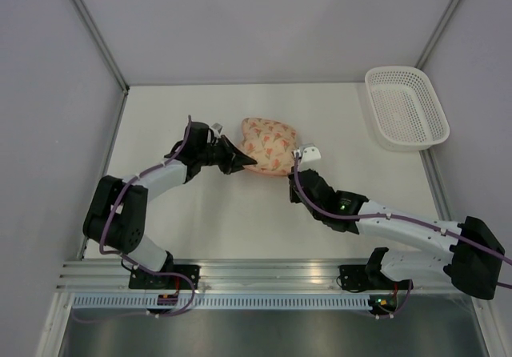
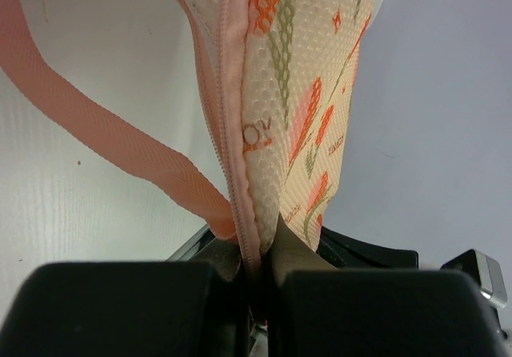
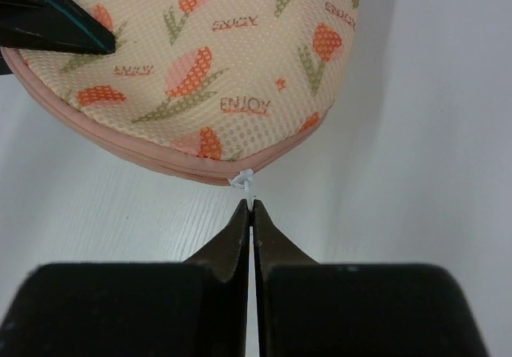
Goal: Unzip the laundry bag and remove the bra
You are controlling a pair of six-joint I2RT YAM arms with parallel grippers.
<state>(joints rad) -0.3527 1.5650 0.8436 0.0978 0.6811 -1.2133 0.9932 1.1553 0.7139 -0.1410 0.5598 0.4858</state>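
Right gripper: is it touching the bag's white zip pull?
Touching. Right wrist view: the right gripper is shut on the white zip pull of the laundry bag.

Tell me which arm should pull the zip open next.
Right. The right jaws are shut on the small white tab at the pink zip trim of the laundry bag, apparently the pull; the left jaws only clamp the bag, anchoring it.

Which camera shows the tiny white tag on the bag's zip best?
The right wrist camera: the tiny white zip tag is close up, pinched by the right gripper. From the top camera it is too small to see. The left wrist camera does not show it.
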